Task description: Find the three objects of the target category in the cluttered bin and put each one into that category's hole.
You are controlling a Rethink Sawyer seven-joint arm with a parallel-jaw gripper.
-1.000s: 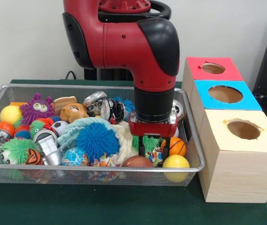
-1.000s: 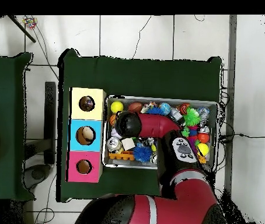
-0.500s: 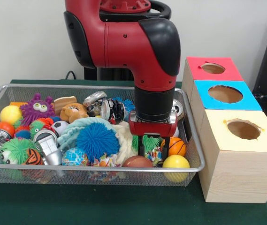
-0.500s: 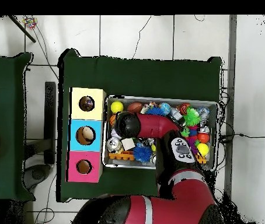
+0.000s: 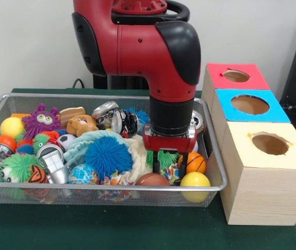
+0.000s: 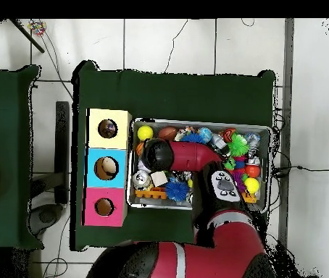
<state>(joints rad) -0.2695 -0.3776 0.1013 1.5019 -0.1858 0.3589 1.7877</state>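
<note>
One green-tufted toy [image 5: 166, 159] is seen in the front view at the 3 o'clock end of the wire bin [image 5: 85, 96], standing roughly upright with its tuft toward 12 o'clock. Its long axis cannot be judged. The gripper [image 5: 169, 167] is lowered around it; whether it grips the toy or is loose cannot be told. An orange ball [image 5: 195, 162] lies just beside at 3 o'clock, a yellow ball [image 5: 195, 180] at 4 and a brown ball [image 5: 152, 179] at 7, so little free room is left. The bin's end wall is near. Just beyond it a yellow box [image 5: 257, 177], blue box [image 5: 278, 112] and red box [image 5: 254, 80] are lined up. In the overhead view the gripper and toy are hidden under the arm [image 6: 189, 156], and the boxes are at the bin's 9 o'clock.
</note>
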